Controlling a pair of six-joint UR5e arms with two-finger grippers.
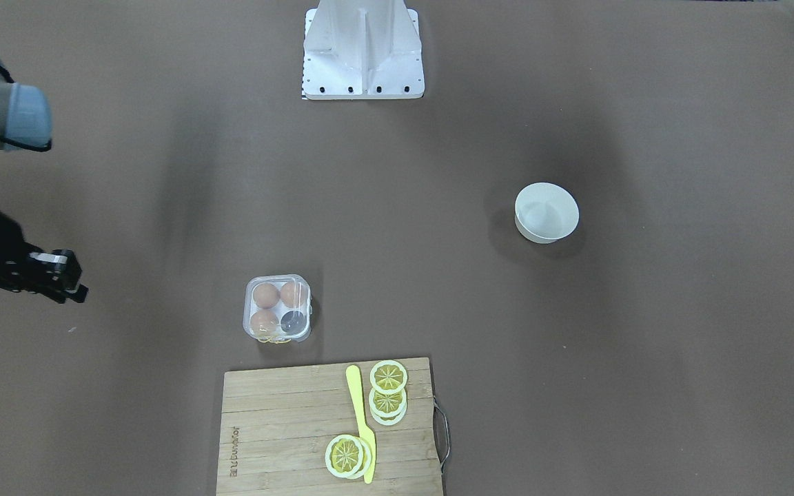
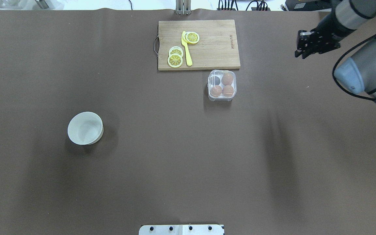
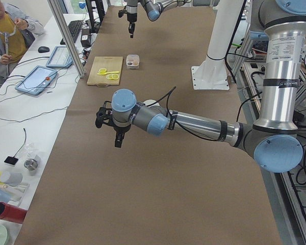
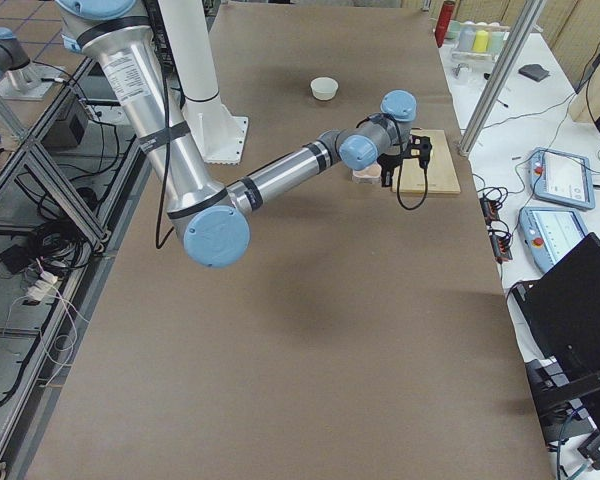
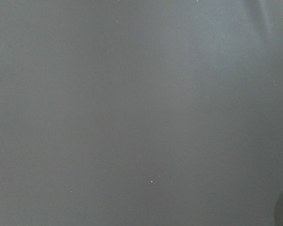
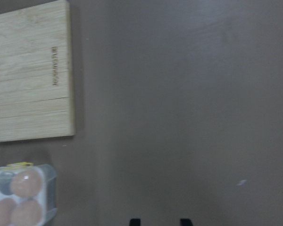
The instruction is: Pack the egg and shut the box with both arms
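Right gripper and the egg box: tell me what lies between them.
Only bare brown table. In the overhead view, no object sits in the stretch from the right gripper to the box.

right arm (image 2: pixel 367 65) outstretched, jaws apart, empty; left arm (image 3: pixel 194 122) outstretched, jaws unclear.

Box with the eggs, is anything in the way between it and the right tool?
Nothing visible. Only bare brown table lies between the right tool and the box; the cutting board sits just beside that path.
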